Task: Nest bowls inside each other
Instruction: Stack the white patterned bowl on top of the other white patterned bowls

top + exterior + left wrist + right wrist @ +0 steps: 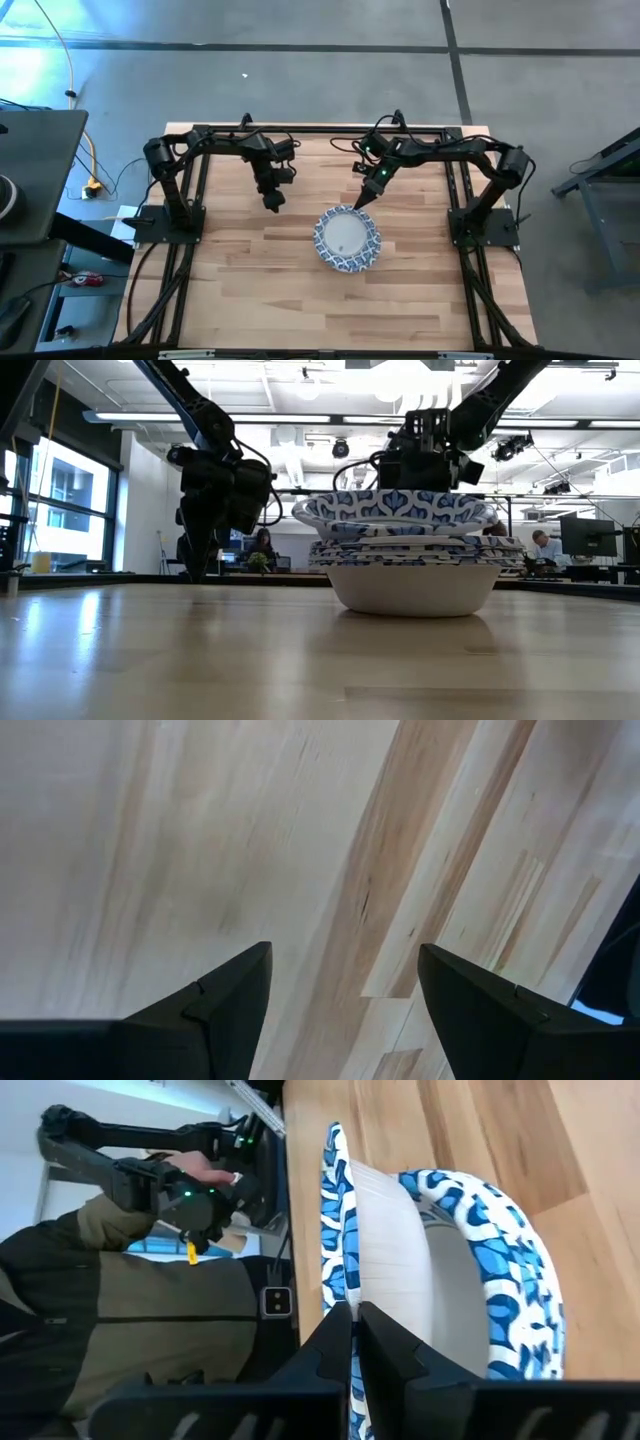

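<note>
A stack of several bowls [347,240], white inside with blue-and-white rims, stands on the wooden table [250,290] near its middle, bottom bowl [412,588] on the wood. The top bowl [395,510] sits higher than the nested ones below it. My right gripper [361,203] is at the stack's far edge, shut on the top bowl's rim. My left gripper [272,205] hangs open over bare wood to the left of the stack, nothing between its fingers [230,1000]. My right gripper [352,1330] pinches the top bowl's patterned rim [335,1280] between its two fingers, at the bowl's far side. The fingers come slanting down from the table's far side. The bowl lies on the stack, its near part resting on the bowls below.
Black arm mounts stand at the table's left [165,215] and right [480,220]. A person in an olive jacket [120,1310] shows beyond the table's edge in the right wrist view. Bare wood lies near and to the left of the stack.
</note>
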Robot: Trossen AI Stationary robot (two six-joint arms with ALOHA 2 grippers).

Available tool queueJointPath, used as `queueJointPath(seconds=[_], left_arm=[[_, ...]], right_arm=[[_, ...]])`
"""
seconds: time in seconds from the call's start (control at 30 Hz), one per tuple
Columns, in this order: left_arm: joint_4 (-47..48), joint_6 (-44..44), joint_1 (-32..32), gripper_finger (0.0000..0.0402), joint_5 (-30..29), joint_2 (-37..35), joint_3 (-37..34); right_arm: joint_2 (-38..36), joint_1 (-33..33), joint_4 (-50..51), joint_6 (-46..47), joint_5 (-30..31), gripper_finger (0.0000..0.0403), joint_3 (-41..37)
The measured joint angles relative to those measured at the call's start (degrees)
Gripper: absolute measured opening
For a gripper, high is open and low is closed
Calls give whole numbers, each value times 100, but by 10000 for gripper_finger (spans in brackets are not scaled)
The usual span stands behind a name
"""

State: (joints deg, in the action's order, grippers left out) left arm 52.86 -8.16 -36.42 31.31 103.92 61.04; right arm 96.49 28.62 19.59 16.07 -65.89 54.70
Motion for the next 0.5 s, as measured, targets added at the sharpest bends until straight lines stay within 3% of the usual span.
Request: queueJointPath(seconds=[0.5], left_arm=[[-2, 44, 0, 241, 267, 0, 2]], right_arm=[[251, -46, 187, -153, 279, 1, -2]])
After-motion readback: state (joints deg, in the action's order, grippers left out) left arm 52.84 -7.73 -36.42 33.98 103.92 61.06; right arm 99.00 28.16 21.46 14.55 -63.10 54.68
